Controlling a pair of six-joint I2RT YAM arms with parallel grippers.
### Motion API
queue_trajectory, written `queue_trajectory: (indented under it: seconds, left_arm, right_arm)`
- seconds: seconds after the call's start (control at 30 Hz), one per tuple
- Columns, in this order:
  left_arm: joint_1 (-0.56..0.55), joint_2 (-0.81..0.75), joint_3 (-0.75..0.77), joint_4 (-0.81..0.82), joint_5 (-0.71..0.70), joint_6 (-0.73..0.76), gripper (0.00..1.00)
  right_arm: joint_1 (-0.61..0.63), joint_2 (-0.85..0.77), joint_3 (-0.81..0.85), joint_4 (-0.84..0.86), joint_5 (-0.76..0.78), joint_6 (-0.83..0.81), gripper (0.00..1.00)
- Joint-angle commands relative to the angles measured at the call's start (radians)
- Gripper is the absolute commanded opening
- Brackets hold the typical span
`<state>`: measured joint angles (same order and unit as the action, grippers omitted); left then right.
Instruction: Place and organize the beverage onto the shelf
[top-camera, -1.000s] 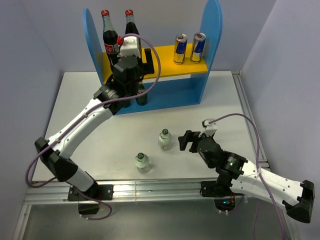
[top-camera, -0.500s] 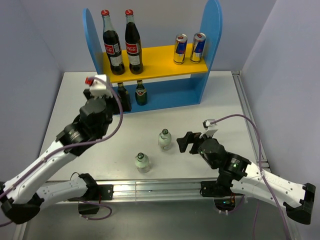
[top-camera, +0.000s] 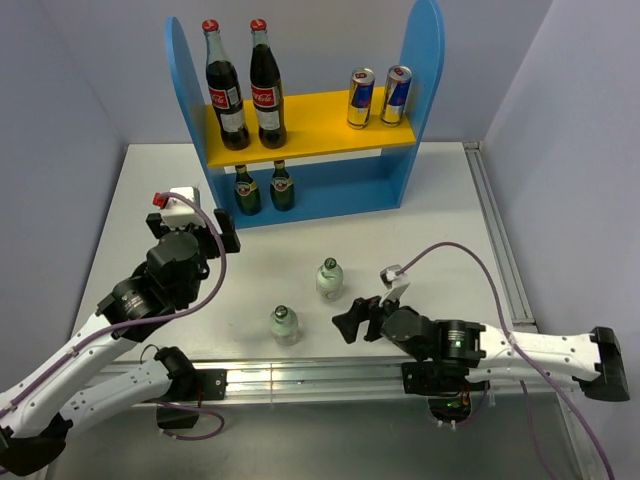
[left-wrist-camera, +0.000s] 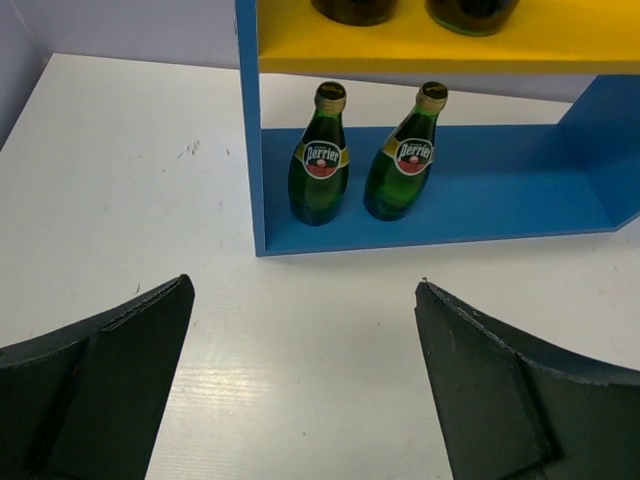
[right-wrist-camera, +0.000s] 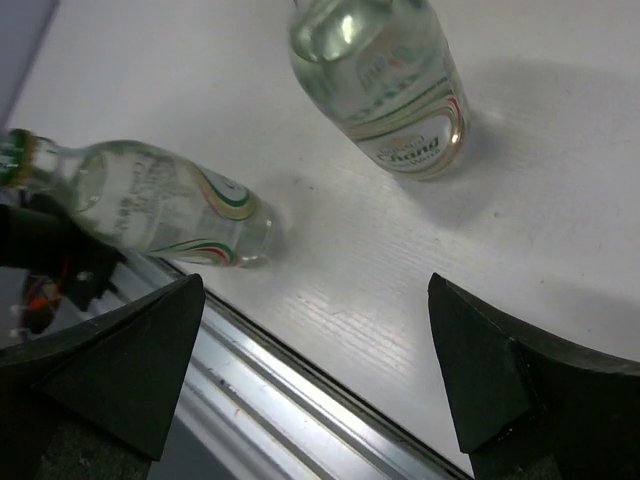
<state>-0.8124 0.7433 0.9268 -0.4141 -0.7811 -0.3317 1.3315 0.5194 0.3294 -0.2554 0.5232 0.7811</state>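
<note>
Left jaws and right jaws gape empty; 2 clear bottles (top-camera: 329, 277) stand on table (top-camera: 440, 200)

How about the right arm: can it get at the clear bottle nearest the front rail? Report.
Probably yes: the open right gripper sits close beside that bottle, only bare table between; the other clear bottle stands off the path.

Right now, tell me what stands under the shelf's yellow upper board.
Two dark green glass bottles with gold caps stand side by side on the blue base, at its left end. Its back right corner is not covered by the board.
</note>
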Motion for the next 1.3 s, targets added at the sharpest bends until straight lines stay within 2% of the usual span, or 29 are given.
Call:
queue_trajectory:
  seconds: [0.0, 0.17, 0.3, 0.43, 0.77, 1.1, 1.2, 1.23, 1.27]
  left_arm:
    - [0.01, -0.018, -0.009, -0.006, -0.017, -0.027, 0.99]
    - [0.032, -0.077, -0.037, 0.003, -0.02, -0.021, 0.99]
    - [0.038, -0.098, -0.051, 0.011, -0.024, -0.024, 0.99]
    - [0.051, -0.09, -0.048, 0.011, -0.026, -0.024, 0.99]
    - [0.111, -0.116, -0.057, 0.026, 0.014, -0.023, 0.99]
    - [0.117, -0.131, -0.066, 0.032, 0.011, -0.018, 0.99]
    - [0.124, -0.131, -0.068, 0.035, 0.017, -0.018, 0.99]
    - [0.131, -0.131, -0.068, 0.037, 0.022, -0.018, 0.99]
    - [0.133, -0.133, -0.069, 0.038, 0.026, -0.02, 0.99]
  right_arm:
    - [0.023, 0.147, -0.018, 0.12, 0.098, 0.069, 1.0]
    - [0.02, 0.353, 0.023, 0.243, 0.236, 0.053, 1.0]
    - [0.005, 0.451, 0.065, 0.306, 0.339, 0.012, 1.0]
    - [-0.032, 0.545, 0.083, 0.439, 0.336, -0.065, 1.0]
    - [-0.104, 0.815, 0.109, 0.685, 0.359, -0.124, 1.0]
    - [-0.175, 1.007, 0.128, 0.947, 0.445, -0.23, 0.99]
    - [-0.198, 1.057, 0.141, 1.002, 0.469, -0.244, 0.88]
    - [-0.198, 1.068, 0.151, 1.019, 0.492, -0.249, 0.77]
    - [-0.201, 1.087, 0.154, 1.027, 0.494, -0.252, 0.72]
